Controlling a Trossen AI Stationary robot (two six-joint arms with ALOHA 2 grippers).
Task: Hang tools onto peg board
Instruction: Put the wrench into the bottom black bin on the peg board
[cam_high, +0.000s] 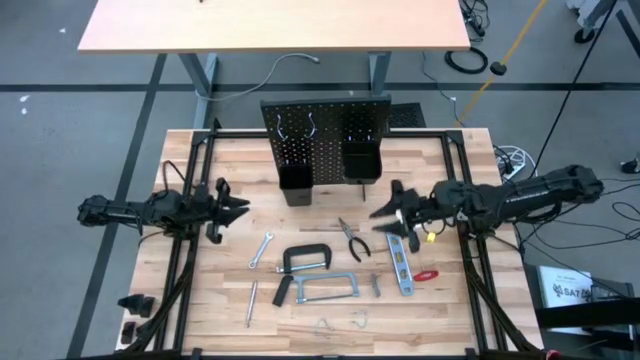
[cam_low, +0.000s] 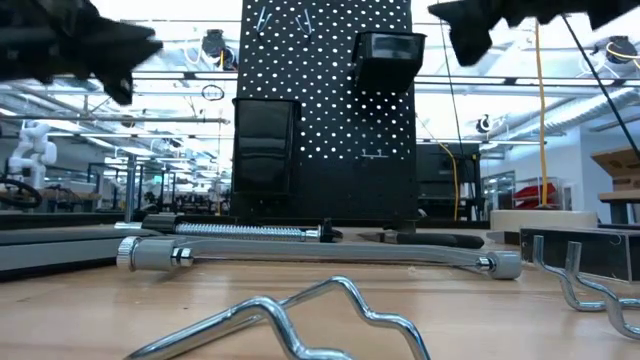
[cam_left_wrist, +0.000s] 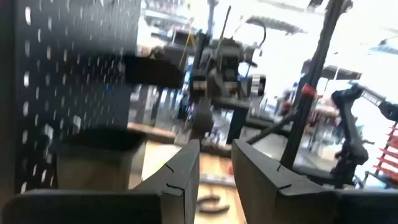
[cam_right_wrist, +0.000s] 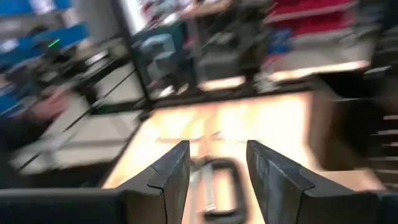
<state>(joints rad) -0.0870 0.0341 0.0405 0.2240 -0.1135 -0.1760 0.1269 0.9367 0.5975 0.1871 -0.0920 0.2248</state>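
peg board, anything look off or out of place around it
Nothing looks damaged or spilled. The peg board stands upright with its two bins attached, but no tools hang on it yet. The clamp, hacksaw, pliers, wrench and level all lie loose on the table.

Tan desk (cam_high: 270, 25) beyond worktable (cam_high: 200, 300)

Grey floor (cam_high: 70, 120) surrounds the wood-plank desk (cam_high: 230, 190). Beyond the desk's far edge stands a second, tan-topped table (cam_high: 270, 25) on grey legs. Black cables (cam_high: 465, 58) lie on the floor right of that table. Low view: bright ceiling lights (cam_low: 180, 75), open hall behind.
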